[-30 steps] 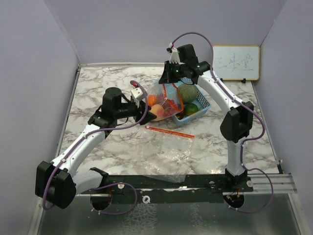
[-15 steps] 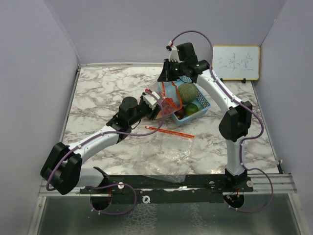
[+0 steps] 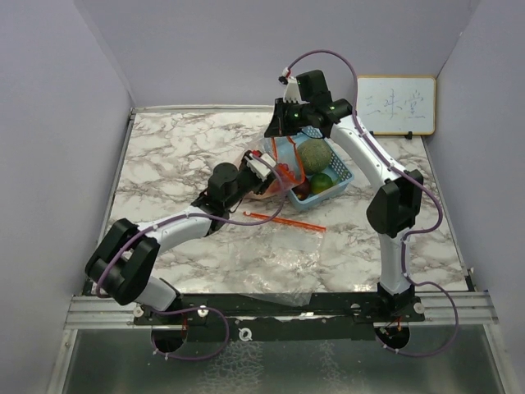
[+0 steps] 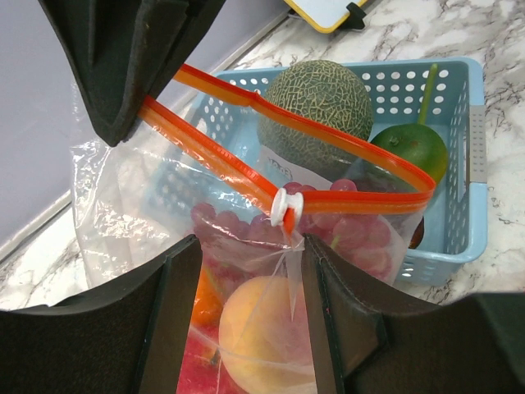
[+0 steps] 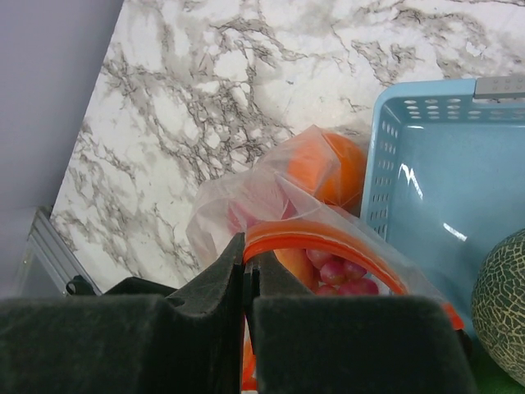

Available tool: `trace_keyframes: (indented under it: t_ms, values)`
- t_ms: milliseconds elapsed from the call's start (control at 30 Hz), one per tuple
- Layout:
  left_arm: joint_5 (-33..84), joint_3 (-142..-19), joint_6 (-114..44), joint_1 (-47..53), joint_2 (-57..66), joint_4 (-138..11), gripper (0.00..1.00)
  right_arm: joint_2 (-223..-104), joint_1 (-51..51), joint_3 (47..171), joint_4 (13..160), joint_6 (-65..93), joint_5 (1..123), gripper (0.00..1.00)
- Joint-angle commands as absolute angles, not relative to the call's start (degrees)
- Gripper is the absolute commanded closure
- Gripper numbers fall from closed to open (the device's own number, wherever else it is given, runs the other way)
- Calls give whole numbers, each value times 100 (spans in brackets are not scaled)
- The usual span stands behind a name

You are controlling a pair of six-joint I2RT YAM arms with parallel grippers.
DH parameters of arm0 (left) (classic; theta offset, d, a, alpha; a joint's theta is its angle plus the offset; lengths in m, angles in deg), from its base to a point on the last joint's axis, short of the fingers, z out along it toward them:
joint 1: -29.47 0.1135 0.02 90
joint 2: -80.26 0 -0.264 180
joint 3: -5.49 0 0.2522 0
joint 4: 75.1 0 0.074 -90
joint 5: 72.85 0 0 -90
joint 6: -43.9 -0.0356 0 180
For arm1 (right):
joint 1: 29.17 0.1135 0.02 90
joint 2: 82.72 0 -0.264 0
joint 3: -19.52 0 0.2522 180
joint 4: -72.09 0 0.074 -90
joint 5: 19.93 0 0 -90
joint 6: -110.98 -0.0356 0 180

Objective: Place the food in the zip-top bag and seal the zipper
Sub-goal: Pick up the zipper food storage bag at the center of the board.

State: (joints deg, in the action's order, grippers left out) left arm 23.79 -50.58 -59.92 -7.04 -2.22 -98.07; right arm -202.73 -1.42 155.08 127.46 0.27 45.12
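Note:
A clear zip-top bag (image 3: pixel 275 174) with an orange zipper (image 4: pixel 246 168) holds food: an orange fruit (image 5: pixel 332 168), a peach-coloured fruit (image 4: pixel 262 336) and red grapes (image 4: pixel 353 238). My right gripper (image 5: pixel 250 258) is shut on the bag's zipper rim and holds it up; it also shows in the top view (image 3: pixel 287 125). My left gripper (image 4: pixel 246 328) is open, its fingers (image 4: pixel 168 328) on either side of the bag just below the white slider (image 4: pixel 283 209). A grey-green melon (image 4: pixel 316 94) and a green fruit (image 4: pixel 410 148) lie in the blue basket (image 4: pixel 472 164).
A second, flat clear bag (image 3: pixel 279 250) with an orange strip (image 3: pixel 283 220) lies on the marble table near the front. A whiteboard (image 3: pixel 396 105) leans at the back right. The basket (image 3: pixel 343 174) stands just to the right of the held bag.
My left arm has stretched forward and lowered, bringing its open gripper right up to the bag. The right gripper has kept its hold on the rim, barely moving.

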Motion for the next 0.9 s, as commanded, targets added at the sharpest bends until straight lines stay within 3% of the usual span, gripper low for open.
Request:
trace_keyframes:
  t_ms: [0, 133, 367, 500, 767, 867]
  values:
    - [2379, -5198, -6196, -777, -541, -10356, 46, -20299, -134, 15725, 12863, 77, 4367, 98]
    - [2347, -5149, -6267, -814, -786, -10634, 53, -20285, -132, 15749, 12923, 77, 4337, 98]
    - [1884, -5327, -6178, -815, -895, -10685, 97, -20270, -140, 15856, 13110, 101, 4362, 98]
    - [1379, -5487, -6157, -810, -577, -10327, 100, -20196, -217, 15734, 13218, 120, 4578, 97]
    - [1111, -5455, -5964, -789, 606, -9295, 100, -19342, -447, 14521, 12879, 1015, 4883, 47]
    - [1031, -5338, -5843, -757, 1092, -8929, 100, -18604, -447, 13668, 12189, 1342, 5149, 36]
